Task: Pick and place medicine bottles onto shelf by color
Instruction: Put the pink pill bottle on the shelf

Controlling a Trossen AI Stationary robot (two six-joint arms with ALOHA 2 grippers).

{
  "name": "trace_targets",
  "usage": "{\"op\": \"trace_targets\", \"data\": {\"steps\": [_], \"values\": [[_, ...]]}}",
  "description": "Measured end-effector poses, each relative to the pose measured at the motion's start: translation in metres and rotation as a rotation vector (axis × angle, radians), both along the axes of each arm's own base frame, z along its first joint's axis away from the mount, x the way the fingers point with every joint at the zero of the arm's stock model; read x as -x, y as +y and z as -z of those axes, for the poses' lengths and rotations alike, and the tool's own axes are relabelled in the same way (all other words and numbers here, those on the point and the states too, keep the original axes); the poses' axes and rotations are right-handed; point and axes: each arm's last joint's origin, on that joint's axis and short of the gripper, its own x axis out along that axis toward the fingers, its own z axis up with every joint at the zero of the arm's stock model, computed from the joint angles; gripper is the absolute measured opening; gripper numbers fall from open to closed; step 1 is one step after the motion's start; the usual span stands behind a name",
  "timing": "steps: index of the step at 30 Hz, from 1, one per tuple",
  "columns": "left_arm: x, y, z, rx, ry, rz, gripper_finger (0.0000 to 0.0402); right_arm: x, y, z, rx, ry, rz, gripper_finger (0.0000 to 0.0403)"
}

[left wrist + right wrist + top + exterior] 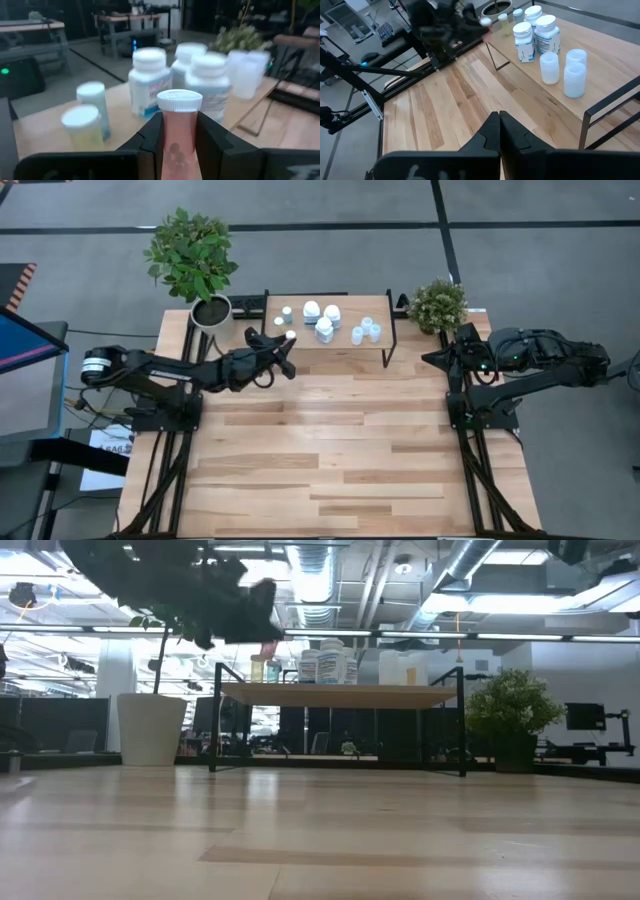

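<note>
1. Wooden tabletop (330, 450); shelf (345, 352) at far edge carries eight bottles.
2. Left gripper (178, 131) clamps orange-tinted bottle (178, 131) above shelf's left end.
3. Right gripper (499, 124) closed, empty, parked right.
4. Next, likely: lower beside yellow-tinted bottle (81, 126), release.

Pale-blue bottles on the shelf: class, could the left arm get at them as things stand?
Probably not directly. The left gripper is shut on an orange bottle, and the larger white bottles stand between it and the pale-blue bottles on the shelf.
</note>
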Motion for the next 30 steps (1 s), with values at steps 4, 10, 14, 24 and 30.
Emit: {"op": "trace_targets", "data": {"steps": [4,10,14,24,30], "values": [[-0.010,0.009,0.010,-0.014,0.009,0.001,0.0061,0.000,0.000,0.000,0.000,0.000,0.000,0.0013],[-0.019,0.017,0.020,-0.046,0.002,-0.017,0.0061,0.000,0.000,0.000,-0.002,-0.001,0.002,0.0013],[-0.019,0.020,0.023,-0.046,0.025,-0.018,0.0061,0.000,0.000,0.000,-0.002,0.000,0.002,0.0013],[-0.016,0.029,0.025,-0.056,0.070,-0.040,0.0064,0.000,0.000,0.000,-0.002,0.000,0.003,0.0013],[-0.016,0.031,0.025,-0.055,0.066,-0.026,0.0077,0.000,0.000,0.000,-0.002,0.000,0.003,0.0013]]}}
